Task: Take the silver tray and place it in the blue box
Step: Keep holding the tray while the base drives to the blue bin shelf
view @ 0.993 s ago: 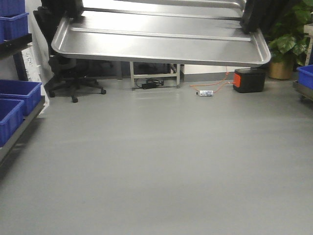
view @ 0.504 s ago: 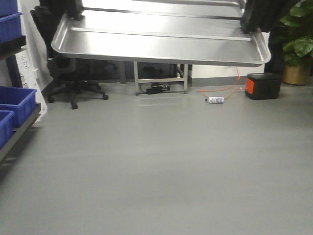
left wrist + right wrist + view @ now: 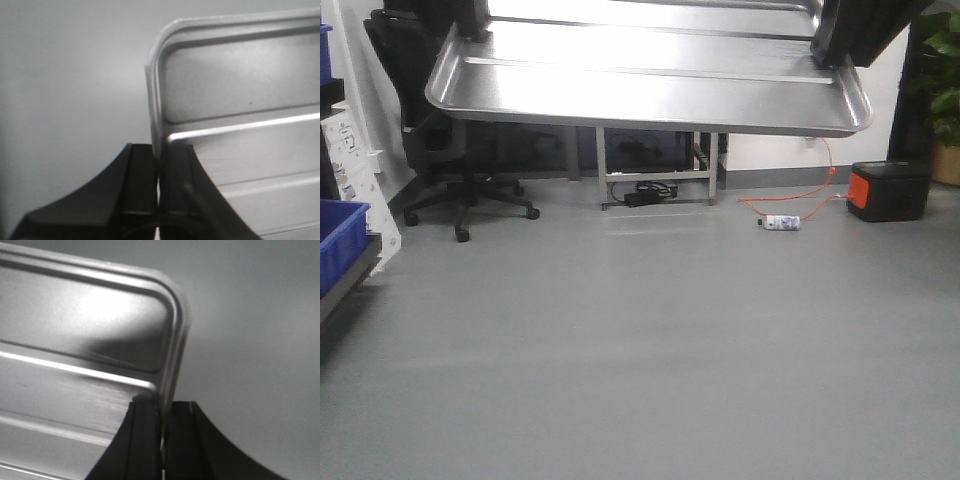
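The silver tray (image 3: 650,85) is held up in the air above the grey floor (image 3: 640,350). Left hand (image 3: 161,172) is clamped tight on one short rim, right hand (image 3: 162,417) on the opposite rim. Office chair (image 3: 445,150) stands beyond.

A black office chair (image 3: 445,165) is seen on the grey floor (image 3: 640,350), below and beyond the left fingers (image 3: 470,18). Farther off, between the two sets of fingers, a metal stand (image 3: 655,173) is placed, with dark cabling (image 3: 645,190) under it. Below the right fingers (image 3: 840,35), a small bottle (image 3: 782,222) is laid on its side near an orange cable (image 3: 800,192) and a black box with an orange face (image 3: 890,190).
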{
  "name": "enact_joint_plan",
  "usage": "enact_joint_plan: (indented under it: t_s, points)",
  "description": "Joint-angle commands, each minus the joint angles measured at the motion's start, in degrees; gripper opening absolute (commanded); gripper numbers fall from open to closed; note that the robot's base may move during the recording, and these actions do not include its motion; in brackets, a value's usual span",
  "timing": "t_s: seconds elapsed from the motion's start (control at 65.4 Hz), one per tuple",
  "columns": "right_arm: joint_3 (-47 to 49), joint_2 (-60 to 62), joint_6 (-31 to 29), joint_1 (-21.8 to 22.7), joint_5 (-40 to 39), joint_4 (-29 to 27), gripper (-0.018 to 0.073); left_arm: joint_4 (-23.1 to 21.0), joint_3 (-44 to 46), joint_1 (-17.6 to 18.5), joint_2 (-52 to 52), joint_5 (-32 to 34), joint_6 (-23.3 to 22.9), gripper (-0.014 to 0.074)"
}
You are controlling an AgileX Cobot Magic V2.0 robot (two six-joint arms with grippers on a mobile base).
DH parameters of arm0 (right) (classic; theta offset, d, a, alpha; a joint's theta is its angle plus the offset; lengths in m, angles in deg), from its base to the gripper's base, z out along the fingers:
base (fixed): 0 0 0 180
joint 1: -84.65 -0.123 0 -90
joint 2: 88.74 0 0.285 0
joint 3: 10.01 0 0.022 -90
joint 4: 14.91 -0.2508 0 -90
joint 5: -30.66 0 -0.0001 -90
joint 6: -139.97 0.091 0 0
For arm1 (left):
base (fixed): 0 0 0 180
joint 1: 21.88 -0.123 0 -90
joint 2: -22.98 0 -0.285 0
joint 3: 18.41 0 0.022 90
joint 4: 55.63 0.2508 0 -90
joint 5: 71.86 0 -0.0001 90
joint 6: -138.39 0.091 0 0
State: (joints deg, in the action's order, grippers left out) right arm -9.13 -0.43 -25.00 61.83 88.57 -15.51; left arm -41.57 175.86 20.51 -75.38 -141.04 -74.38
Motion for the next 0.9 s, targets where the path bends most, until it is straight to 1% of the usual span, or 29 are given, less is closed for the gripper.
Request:
enact_joint_plan:
  t_s: [0.0, 0.107, 0.214, 0.886]
  points:
    - [2.3, 2.3, -1.0, 0.3, -3.4, 2.4, 0.0057, 2.0, 1.2, 0.2, 2.2, -0.7, 2.2, -0.0098]
    - [2.3, 2.3, -1.0, 0.3, -3.4, 2.4, 0.0057, 2.0, 1.2, 0.2, 2.2, -0.7, 2.2, -0.0098]
    - [2.3, 2.3, -1.0, 0.3, -3.4, 2.4, 0.0057, 0.9, 1.2, 0.3, 2.2, -0.7, 2.2, -0.0098]
    - [2.3, 2.3, -1.0, 0.3, -3.4, 2.4, 0.0057, 0.9, 1.2, 0.3, 2.2, -0.7, 2.2, -0.0098]
